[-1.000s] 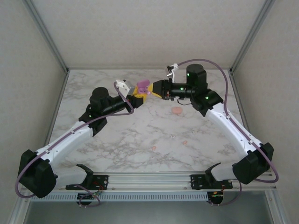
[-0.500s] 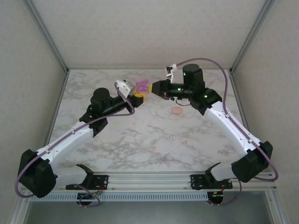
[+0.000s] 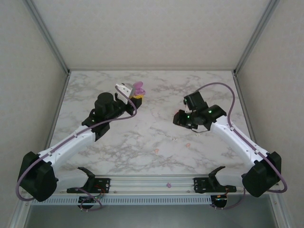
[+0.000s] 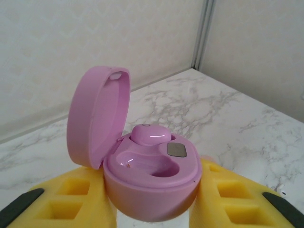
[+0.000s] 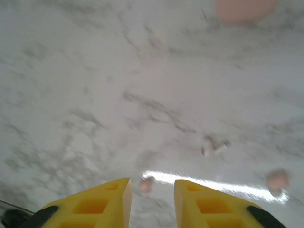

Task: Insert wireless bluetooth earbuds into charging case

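left gripper (image 3: 137,95): clamped on the open purple charging case (image 4: 152,178), held off the table; one purple earbud (image 4: 149,135) seated, near socket empty
right gripper (image 5: 152,191): jaws slightly apart, empty, well above marble table (image 5: 95,71); pink earbud (image 5: 146,184) lies below the gap
risk 1: bud is tiny and round, so an off-centre pinch probably squirts it away
risk 2: pink bud likely fits the orange case (image 5: 242,7), not the purple one

The pink-purple charging case (image 4: 147,192) and its seated earbud (image 4: 150,135) are smooth, glossy plastic; the yellow fingers (image 4: 228,199) look matt; the marbled tabletop (image 5: 118,71) gleams.
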`<state>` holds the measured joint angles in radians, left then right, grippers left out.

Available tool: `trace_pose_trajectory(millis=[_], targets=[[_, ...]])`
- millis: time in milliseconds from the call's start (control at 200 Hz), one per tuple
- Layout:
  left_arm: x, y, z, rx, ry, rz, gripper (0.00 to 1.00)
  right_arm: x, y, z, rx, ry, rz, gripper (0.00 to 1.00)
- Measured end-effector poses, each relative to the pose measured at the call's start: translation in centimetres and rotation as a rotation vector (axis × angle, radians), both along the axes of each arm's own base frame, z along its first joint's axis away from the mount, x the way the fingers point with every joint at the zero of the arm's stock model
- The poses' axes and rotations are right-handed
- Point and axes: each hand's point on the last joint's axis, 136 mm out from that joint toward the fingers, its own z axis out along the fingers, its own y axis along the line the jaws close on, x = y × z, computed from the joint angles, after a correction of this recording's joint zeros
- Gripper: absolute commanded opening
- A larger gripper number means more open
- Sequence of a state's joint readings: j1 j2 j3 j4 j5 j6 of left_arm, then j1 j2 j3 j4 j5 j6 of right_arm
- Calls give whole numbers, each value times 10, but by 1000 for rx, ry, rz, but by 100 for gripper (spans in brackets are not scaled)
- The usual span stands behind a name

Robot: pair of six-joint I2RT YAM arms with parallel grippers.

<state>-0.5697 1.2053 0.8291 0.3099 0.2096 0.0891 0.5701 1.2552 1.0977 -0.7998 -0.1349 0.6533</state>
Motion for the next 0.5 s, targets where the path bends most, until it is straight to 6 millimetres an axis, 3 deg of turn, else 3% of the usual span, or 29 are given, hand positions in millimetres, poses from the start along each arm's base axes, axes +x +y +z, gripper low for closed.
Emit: trace_pose_trajectory(millis=[150,350,501], targets=[[0,6,4,-7,-3,24,29,-35,7,-21,-53,59,72,36],[-7,14,18,-23,-32,41,29,-129,18,-76,-165,222,216,44],[-16,20,30,-38,-54,42,29,-186,24,-101,-235,292,305,48]])
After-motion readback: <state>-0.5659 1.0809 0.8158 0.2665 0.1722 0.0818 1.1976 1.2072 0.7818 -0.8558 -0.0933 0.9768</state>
